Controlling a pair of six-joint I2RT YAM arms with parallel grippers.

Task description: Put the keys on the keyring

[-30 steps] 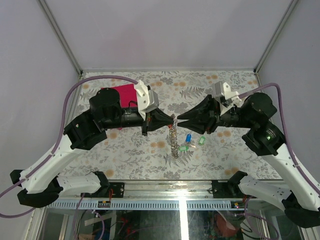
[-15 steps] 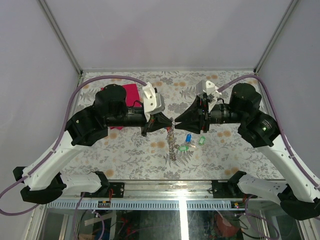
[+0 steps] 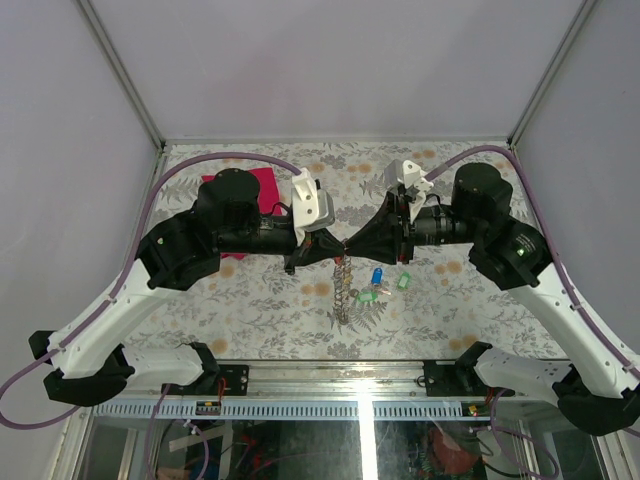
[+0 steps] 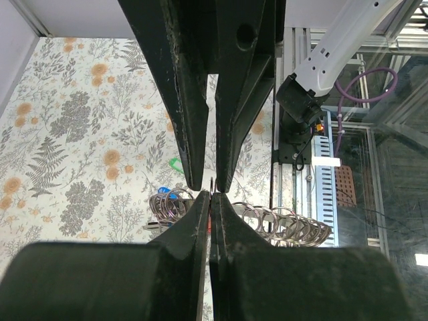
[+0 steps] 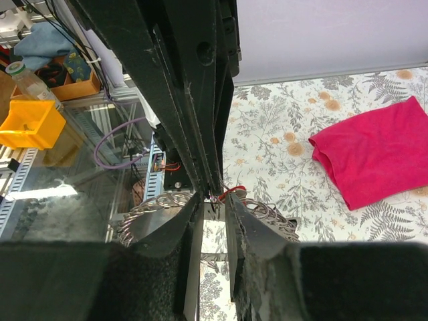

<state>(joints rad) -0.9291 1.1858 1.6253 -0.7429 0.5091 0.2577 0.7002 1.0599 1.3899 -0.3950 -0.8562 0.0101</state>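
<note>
The left hand [image 3: 337, 248] and right hand [image 3: 354, 243] meet over the middle of the worktop [image 3: 250, 300] — the left pinched shut, the right still part open, at the top of the keyring [image 3: 344, 285], which dangles toward the near edge. The keys [image 3: 377, 276] lie just beside it.

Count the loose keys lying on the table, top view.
3. Blue key just right of the upright keyring; pale green key just below the blue one; green key further right. More may be hidden.

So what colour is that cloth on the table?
Magenta cloth, clearest in the right wrist view.
</note>
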